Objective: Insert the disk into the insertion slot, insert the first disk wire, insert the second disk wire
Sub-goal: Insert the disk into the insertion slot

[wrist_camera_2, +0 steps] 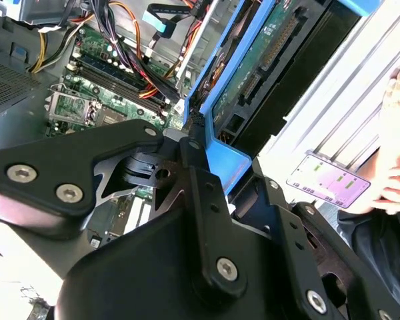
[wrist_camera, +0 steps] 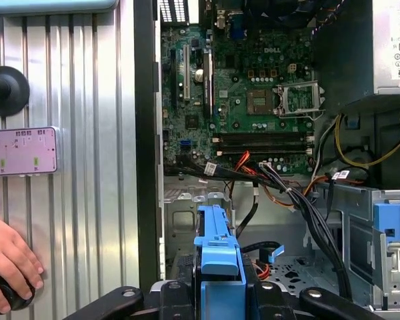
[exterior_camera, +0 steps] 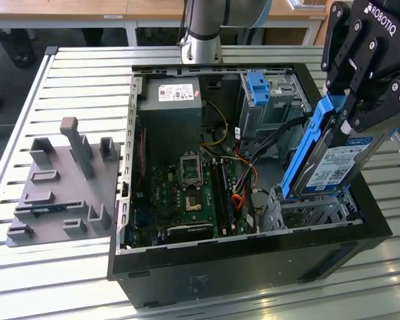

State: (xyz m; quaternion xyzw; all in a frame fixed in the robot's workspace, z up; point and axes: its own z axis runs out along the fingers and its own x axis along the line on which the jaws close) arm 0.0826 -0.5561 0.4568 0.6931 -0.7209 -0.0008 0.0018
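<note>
- While the slatted surface carries the open computer case, the work is confined to the case's corner at the exterior view's right.
- There the insertion slot, a low perforated cage, is seen lying flat, its bay directly beneath the claw.
- The disk is held upright, its long axis running down from the claw towards the slot. Its lower end is set at or just inside the cage's rim; which of the two cannot be told.
- The claw is closed narrowly on the upper end of the disk's blue carrier, and the disk is judged not yet seated.
</note>
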